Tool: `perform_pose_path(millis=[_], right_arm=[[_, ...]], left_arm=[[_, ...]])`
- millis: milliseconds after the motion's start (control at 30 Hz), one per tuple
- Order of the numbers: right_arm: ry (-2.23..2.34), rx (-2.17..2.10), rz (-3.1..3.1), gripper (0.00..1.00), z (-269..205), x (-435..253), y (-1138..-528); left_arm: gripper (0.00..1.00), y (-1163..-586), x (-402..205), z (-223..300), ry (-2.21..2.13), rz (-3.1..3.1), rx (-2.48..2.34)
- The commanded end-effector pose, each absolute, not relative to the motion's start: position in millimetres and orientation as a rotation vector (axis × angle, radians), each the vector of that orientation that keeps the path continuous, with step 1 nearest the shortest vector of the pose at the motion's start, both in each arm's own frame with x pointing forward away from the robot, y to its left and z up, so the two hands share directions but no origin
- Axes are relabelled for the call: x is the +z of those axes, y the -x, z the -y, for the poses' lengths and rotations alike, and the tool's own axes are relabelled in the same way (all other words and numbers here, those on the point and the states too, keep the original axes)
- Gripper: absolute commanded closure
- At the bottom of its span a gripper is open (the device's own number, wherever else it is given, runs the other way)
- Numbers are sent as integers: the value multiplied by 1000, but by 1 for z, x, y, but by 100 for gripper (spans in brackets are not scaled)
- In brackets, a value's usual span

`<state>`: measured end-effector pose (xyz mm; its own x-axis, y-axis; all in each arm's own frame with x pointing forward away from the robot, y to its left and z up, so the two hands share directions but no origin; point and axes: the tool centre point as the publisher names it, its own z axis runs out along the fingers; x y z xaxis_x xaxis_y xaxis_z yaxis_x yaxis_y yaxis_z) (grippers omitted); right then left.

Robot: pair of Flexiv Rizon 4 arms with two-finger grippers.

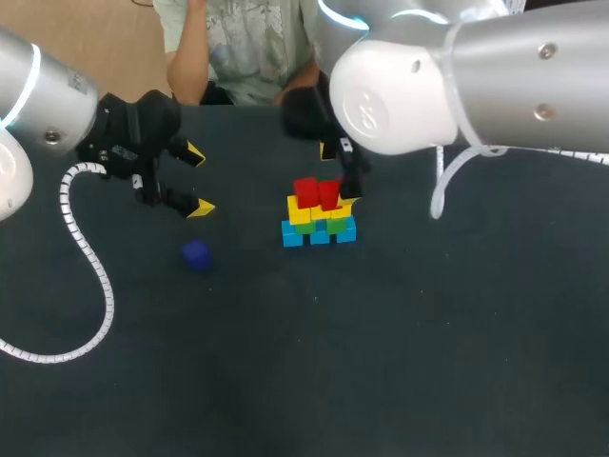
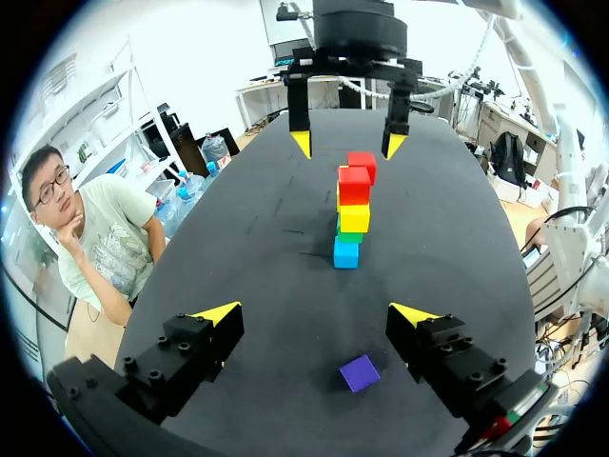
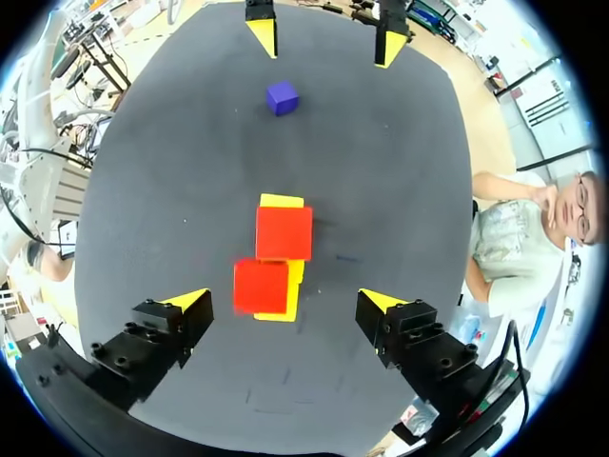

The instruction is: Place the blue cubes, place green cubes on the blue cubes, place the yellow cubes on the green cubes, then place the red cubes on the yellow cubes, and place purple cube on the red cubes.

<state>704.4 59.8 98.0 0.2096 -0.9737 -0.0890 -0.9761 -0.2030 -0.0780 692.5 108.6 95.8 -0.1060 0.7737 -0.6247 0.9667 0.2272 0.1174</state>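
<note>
Left claw (image 2: 317, 314): fingers were spread wide and held nothing, above the table (image 1: 428, 362).
Purple cube (image 2: 360, 373): lay flat on the table under the left claw, seen between its fingers, touching neither.
Right claw (image 3: 284, 302): fingers were spread and empty, hanging over the stack (image 1: 319, 214).
Red cubes (image 3: 284, 232): two sat side by side on top of the stack. One was between the right claw's fingers without touching them, the other just ahead.
Yellow cubes (image 2: 354, 218): sat directly under the red ones.
Green cubes (image 2: 349, 235): showed only as a thin band between yellow and blue.
Blue cubes (image 2: 346, 253): formed the bottom row, on the table.
Stack: stood ahead of the left claw, apart from the purple cube.
</note>
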Motion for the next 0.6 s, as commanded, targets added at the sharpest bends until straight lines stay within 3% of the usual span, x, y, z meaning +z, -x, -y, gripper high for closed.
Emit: perform_pose_path(millis=[33,133,167,267,600], right_arm=[[2310,12,-1892,0,-46,105,-693],[2298,20,-1879,0,-39,110,-688],[2294,21,-1874,51,-37,111,-685],[2285,27,-1866,100,-31,114,-676],[2291,52,-1831,100,-23,117,-645]], left_arm=[[0,-693,95,-110,-1596,-1926,-437],[0,-693,95,-110,-1596,-1926,-437],[0,-693,95,-110,-1596,-1926,-437],[0,-693,95,-110,-1596,-1926,-437],[0,-693,95,-110,-1596,-1926,-437]])
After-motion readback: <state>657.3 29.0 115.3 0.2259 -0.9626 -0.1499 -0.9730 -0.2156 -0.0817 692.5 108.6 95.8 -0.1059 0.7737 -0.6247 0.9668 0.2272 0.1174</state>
